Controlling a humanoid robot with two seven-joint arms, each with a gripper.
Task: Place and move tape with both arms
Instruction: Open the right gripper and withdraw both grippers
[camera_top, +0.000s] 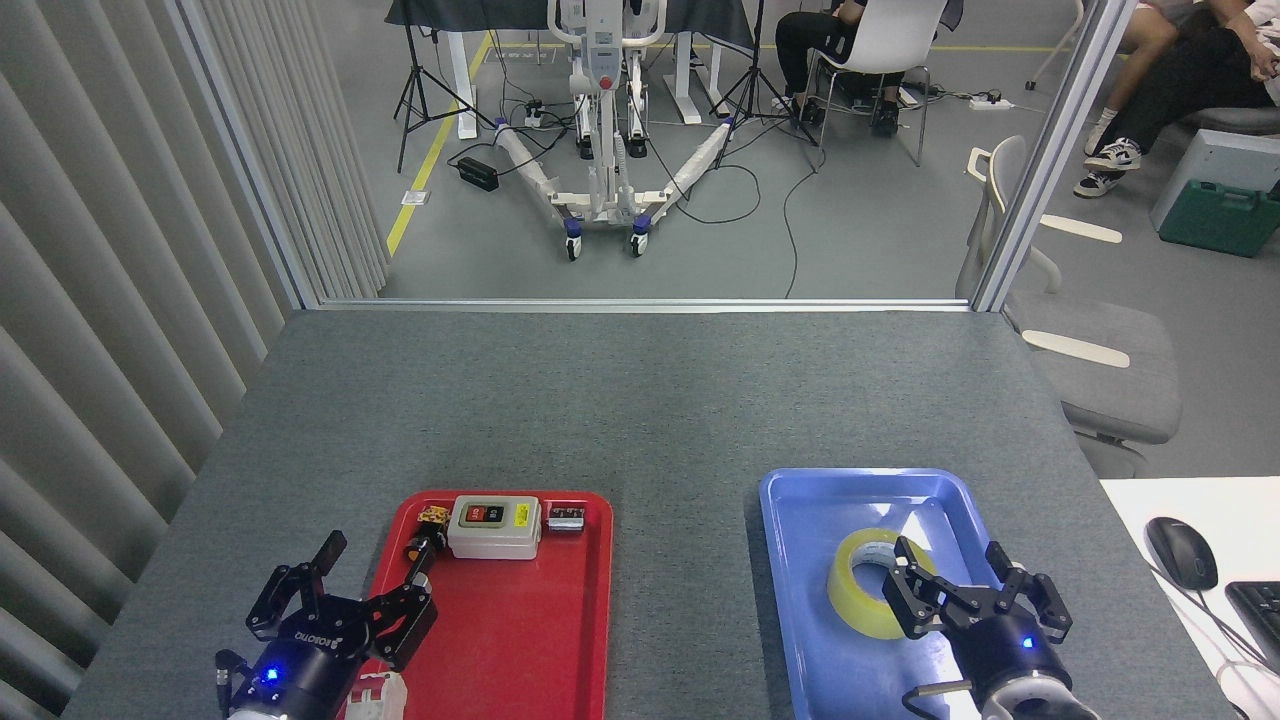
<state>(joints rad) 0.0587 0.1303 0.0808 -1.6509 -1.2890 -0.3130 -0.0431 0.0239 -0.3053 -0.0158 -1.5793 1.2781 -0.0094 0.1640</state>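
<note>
My left arm comes in from the bottom left corner, and its wrist shows a blue light. My left gripper (372, 571) points forward and a little to the right, with the two black fingers spread wide apart and nothing between them. My right arm comes in from the bottom right, also with a blue light on the wrist. My right gripper (950, 560) points forward, and its fingers (905, 558) are spread apart too, holding nothing.
</note>
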